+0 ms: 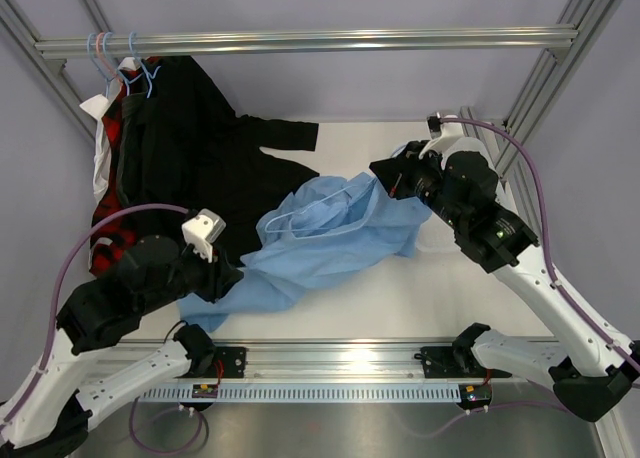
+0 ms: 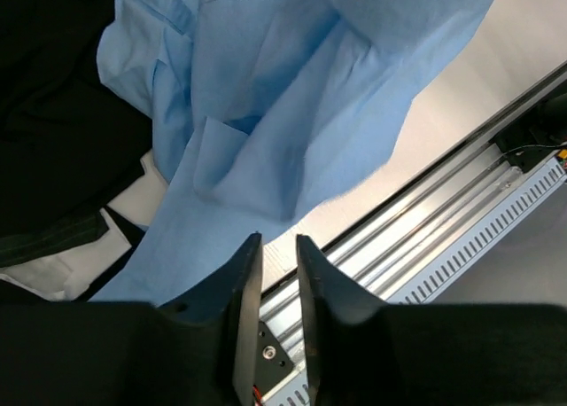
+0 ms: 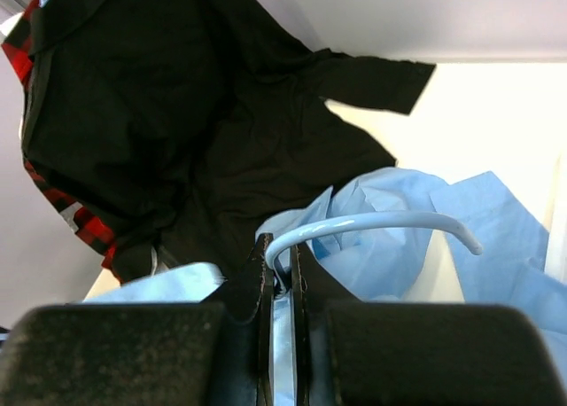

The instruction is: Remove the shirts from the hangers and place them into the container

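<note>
Top external view has the light blue shirt (image 1: 330,233), thin woven cloth in soft crumpled folds, sprawled across the middle of the white tabletop (image 1: 480,298), from the left end effector (image 1: 232,276) at lower left to the right end effector (image 1: 388,176) right of centre. At upper left a matte black shirt (image 1: 200,138) hangs from thin wire hangers (image 1: 120,63), their pale blue and pinkish hooks over a ribbed aluminium rail (image 1: 330,41), with one sleeve lying out on the tabletop. A red-and-black plaid shirt (image 1: 108,240) and a strip of white cloth (image 1: 97,153) show at its left edge. Of the container (image 1: 437,246) only a sliver of curved white rim shows under the right arm. The arm and its gripper hide most of the rest, and its mesh cannot be made out. How either pair of fingers stands cannot be read from up here. Left wrist view settles one: the black tapered fingers stand a narrow gap apart with nothing between them, their tips at the blue shirt's lower edge, though contact cannot be told. A slotted metal frame (image 2: 496,202) crosses the lower right. Right wrist view gives the other: the fingers are pinched almost together on a pale blue hanger (image 3: 372,220), whose smooth rounded hook arcs out to the right above the blue folds. From above, its shoulder and bar show over the cloth.
</note>
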Available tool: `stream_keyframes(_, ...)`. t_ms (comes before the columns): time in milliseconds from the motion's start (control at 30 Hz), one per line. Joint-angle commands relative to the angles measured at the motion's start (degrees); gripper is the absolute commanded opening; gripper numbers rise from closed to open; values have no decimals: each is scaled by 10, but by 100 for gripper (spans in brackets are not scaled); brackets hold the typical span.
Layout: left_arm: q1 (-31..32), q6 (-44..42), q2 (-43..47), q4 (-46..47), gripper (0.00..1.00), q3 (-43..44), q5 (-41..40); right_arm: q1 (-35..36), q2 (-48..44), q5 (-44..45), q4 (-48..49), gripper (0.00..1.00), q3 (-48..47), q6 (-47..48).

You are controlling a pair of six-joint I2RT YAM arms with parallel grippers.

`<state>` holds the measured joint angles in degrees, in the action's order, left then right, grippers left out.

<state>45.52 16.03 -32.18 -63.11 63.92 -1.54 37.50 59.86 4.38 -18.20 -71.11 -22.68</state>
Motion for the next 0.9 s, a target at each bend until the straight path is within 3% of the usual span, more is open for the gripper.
stream_keyframes(0,-1,-18,-13,27,33,5,37,-10,-4,-35,78,0,2,33)
stream_keyframes(33,-1,-20,-18,31,51,13,39,-9,-1,-41,90,0,8,37)
stream_keyframes(167,-1,-30,-26,43,82,44,64,6,13,-64,117,0,41,54)
stream_keyframes(300,-1,-40,-33,50,96,86,77,18,25,-71,134,0,56,71)
stream_keyframes(600,-1,-66,-102,62,99,181,74,45,45,-75,152,0,66,100)
stream_keyframes(867,0,-66,-176,107,91,151,116,72,60,-61,149,0,55,114)
